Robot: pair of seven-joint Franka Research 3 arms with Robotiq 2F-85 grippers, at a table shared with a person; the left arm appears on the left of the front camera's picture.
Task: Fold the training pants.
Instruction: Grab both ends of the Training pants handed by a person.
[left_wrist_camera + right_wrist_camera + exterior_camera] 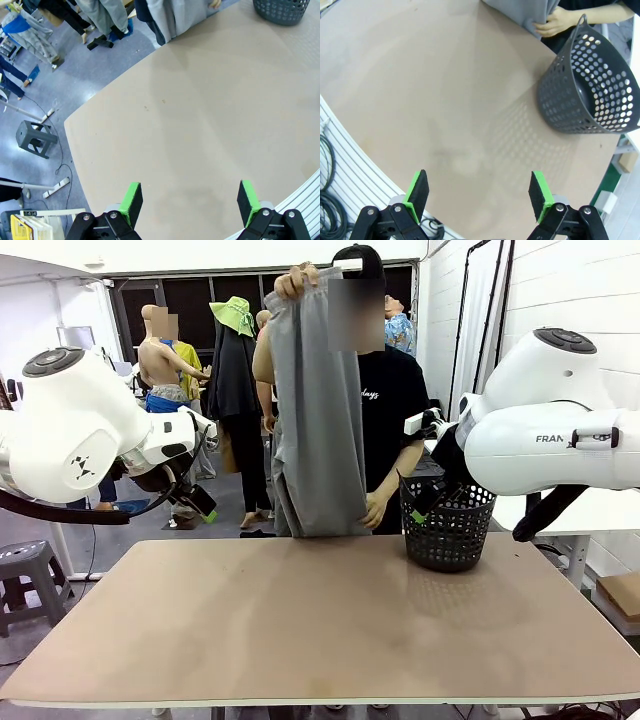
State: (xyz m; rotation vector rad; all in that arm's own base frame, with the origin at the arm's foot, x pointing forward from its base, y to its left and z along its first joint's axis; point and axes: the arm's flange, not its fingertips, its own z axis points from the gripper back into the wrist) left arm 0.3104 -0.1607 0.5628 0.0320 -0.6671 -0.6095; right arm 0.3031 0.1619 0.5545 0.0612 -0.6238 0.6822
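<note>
Pants [318,410]: held up by a person's hands [297,280] over the middle of the worktop's [320,620] far edge.
Long axis: vertical.
Left gripper [190,192]: released, empty, near side.
Right gripper [480,192]: released, empty, near side.
Nearer arm: neither clearly.

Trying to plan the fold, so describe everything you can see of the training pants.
The training pants are plain light grey, soft and lightly creased. They hang full length in the air at the far side of the table, seemingly doubled lengthwise into one narrow panel. The person's raised hand grips the top end; the other hand pinches the lower edge, which reaches the table's far edge. Whether it rests on the table is unclear.
</note>
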